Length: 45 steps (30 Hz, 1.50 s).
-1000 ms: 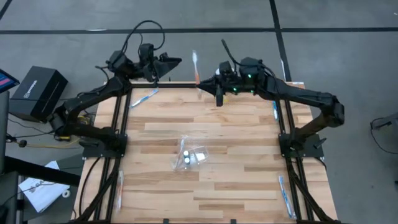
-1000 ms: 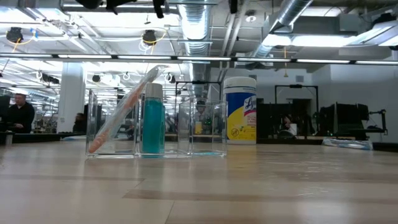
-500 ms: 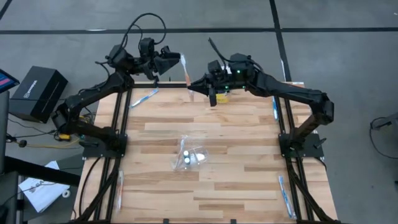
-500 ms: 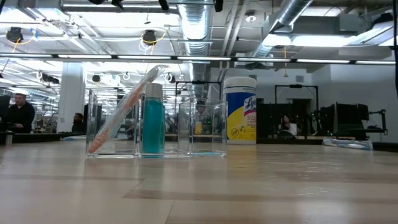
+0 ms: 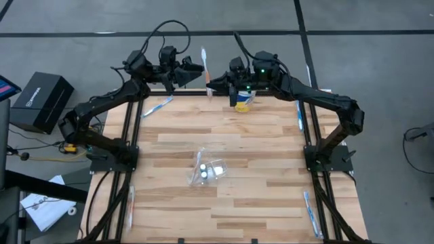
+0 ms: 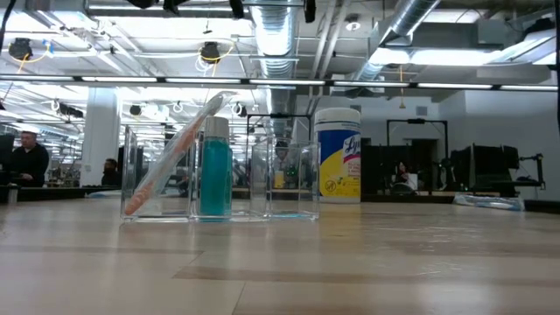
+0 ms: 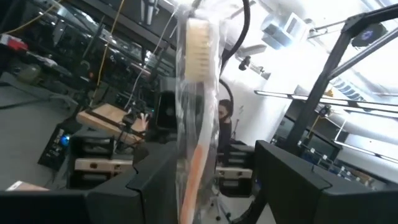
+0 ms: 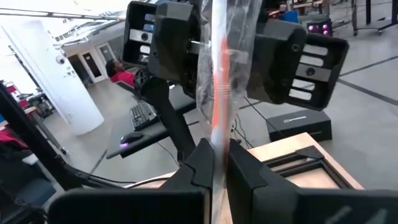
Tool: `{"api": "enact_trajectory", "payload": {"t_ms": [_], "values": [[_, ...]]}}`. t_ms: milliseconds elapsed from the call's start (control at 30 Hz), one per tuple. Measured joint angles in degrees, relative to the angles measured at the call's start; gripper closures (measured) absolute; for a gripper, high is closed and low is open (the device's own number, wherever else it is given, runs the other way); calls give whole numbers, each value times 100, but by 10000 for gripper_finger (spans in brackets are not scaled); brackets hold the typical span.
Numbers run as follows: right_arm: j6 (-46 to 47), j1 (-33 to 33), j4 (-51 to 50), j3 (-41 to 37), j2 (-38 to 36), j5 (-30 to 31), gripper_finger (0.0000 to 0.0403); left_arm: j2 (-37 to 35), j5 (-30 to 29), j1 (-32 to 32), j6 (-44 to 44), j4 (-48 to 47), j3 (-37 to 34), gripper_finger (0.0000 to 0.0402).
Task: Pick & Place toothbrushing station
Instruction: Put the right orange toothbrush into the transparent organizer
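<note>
High view: R gripper (image 5: 211, 85) clamped on wrapped toothbrush (image 5: 205, 68) past table's (image 5: 271, 142) far edge; L gripper (image 5: 194, 68) apart.

Overhead, table-level – 2 wrist cameras (close)

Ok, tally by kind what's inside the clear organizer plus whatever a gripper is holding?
Wrapped orange toothbrushes: 2 (organizer toothbrush, held toothbrush in the right gripper)
Teal bottle: 1, inside the organizer
Total: 3
</note>
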Motion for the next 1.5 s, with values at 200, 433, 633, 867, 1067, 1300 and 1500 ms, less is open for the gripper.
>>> {"api": "enact_trajectory", "payload": {"t_ms": [200,433,633,867,1067,1300,1500], "values": [[58,-2,48,3,57,-107,394,52,-93,40,43,15,0,192],[205,109,41,-1,176,-273,394,47,-102,120,93,41,0,192],[249,97,178,-3,173,-269,394,43,-105,120,102,39,0,195],[295,105,168,-3,177,-394,394,43,-94,118,122,30,0,242],[312,136,167,-3,177,-407,394,43,-91,116,164,45,0,272],[399,147,165,-3,177,-553,394,43,-74,114,166,45,0,286],[399,162,162,-3,177,-603,394,41,-1,114,305,65,0,301]]}}
